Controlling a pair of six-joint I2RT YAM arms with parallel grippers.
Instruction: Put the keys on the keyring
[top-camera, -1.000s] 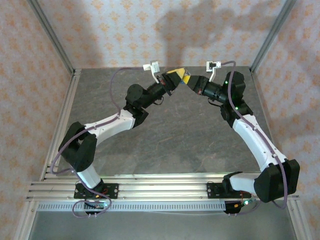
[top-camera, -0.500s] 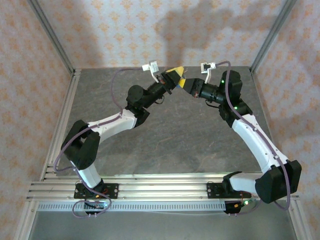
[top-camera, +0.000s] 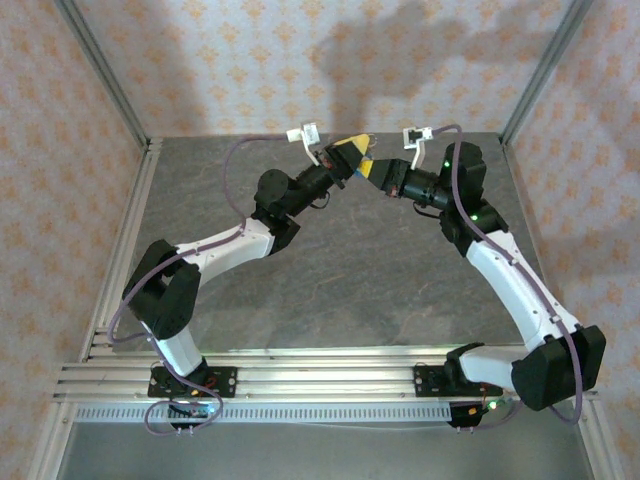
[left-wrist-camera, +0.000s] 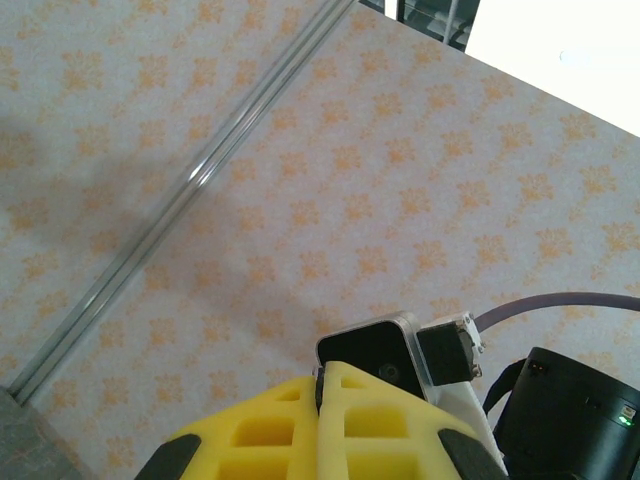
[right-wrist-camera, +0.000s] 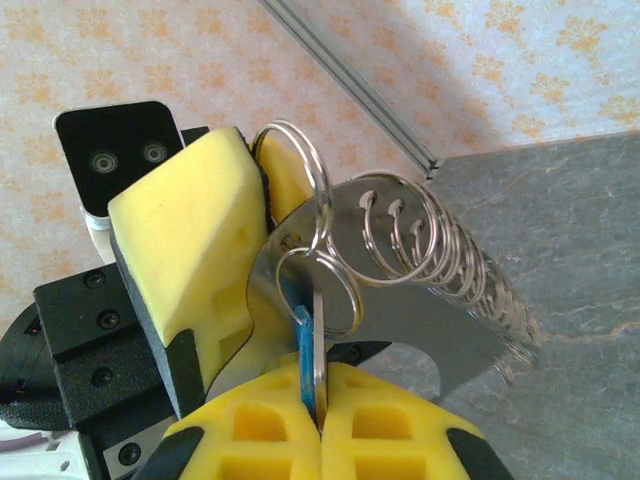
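Both arms are raised at the far middle of the table, tips together. In the right wrist view my right gripper (right-wrist-camera: 322, 382) is shut on the keys (right-wrist-camera: 311, 345), a blue head and silver blade standing edge-on between the yellow pads. The keyring (right-wrist-camera: 300, 185), a silver wire loop, carries a smaller ring (right-wrist-camera: 345, 290) that lies round the key's top; whether it passes through the key I cannot tell. A strand of rings (right-wrist-camera: 440, 250) trails off right over a flat grey metal plate (right-wrist-camera: 450, 320). My left gripper (top-camera: 352, 148) (left-wrist-camera: 322, 378) is shut on the keyring end, a thin dark edge between its pads (right-wrist-camera: 185, 250).
The grey stone-look table (top-camera: 350, 280) lies well below both grippers. Patterned walls and aluminium frame posts (top-camera: 100, 70) close in the back and sides. The right wrist camera box (left-wrist-camera: 375, 350) sits just ahead of the left pads.
The right wrist has shifted a little to the left, toward the left gripper. Both grippers have stayed shut and tip to tip.
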